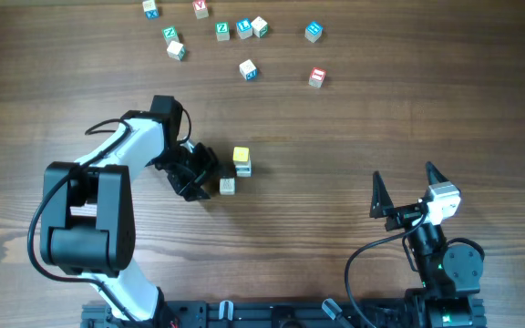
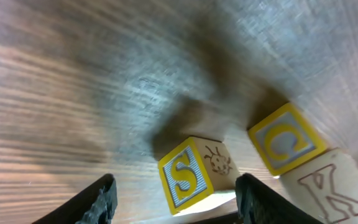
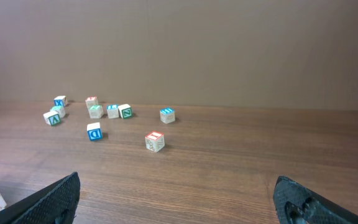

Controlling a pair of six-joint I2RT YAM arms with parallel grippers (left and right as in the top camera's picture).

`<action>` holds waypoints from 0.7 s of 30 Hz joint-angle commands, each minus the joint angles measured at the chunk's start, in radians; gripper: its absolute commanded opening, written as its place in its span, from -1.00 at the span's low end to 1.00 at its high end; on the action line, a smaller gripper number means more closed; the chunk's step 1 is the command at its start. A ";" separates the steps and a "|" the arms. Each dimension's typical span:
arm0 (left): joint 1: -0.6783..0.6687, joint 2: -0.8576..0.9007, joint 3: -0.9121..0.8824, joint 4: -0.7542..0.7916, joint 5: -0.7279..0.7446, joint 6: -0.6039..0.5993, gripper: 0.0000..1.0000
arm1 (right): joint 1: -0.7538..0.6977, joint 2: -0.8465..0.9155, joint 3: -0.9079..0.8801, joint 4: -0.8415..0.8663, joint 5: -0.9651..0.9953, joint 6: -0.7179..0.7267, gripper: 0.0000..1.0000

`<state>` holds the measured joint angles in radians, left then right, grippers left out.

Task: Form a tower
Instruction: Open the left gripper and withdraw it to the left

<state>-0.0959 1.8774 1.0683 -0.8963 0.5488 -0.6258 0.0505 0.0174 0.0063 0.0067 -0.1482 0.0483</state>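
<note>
Counter (image 1: 335,118) was bare wood. Left claw (image 1: 210,180) stood released, fingers (image 2: 104,202) loosely straddling an S cube (image 2: 191,174), not clamped. Right claw (image 3: 182,205) gaped, empty. Tower (image 1: 241,161), yellow-topped, stood mid-counter just beside the S cube. Loose cubes (image 1: 249,69) lay scattered at the far edge.

Wooden table (image 1: 363,128), brown grain, carrying ten loose letter cubes along its far side. Far-left corner: blue-topped cube (image 1: 151,9) and red-topped cube (image 1: 200,8). Below them, green-topped cube (image 1: 170,33) with a pale cube (image 1: 176,50) just beside it. Close row of three: green-lettered cube (image 1: 223,30), blue-lettered cube (image 1: 244,28), whitish cube (image 1: 260,26). Standing apart: lone blue cube (image 1: 313,32), blue-marked cube (image 1: 248,69), lone red cube (image 1: 317,76)
</note>
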 commanded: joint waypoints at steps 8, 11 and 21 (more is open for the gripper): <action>0.003 -0.016 -0.011 -0.137 -0.199 0.151 0.36 | 0.002 -0.008 -0.001 0.003 0.011 0.007 1.00; 0.012 -0.017 -0.011 -0.156 -0.273 0.150 0.41 | 0.002 -0.008 -0.001 0.003 0.011 0.006 0.99; 0.161 -0.212 -0.008 -0.135 -0.283 0.152 0.46 | 0.002 -0.008 -0.001 0.003 0.011 0.006 0.99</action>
<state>0.0376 1.7939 1.0626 -1.0370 0.2878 -0.4904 0.0505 0.0174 0.0063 0.0067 -0.1482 0.0483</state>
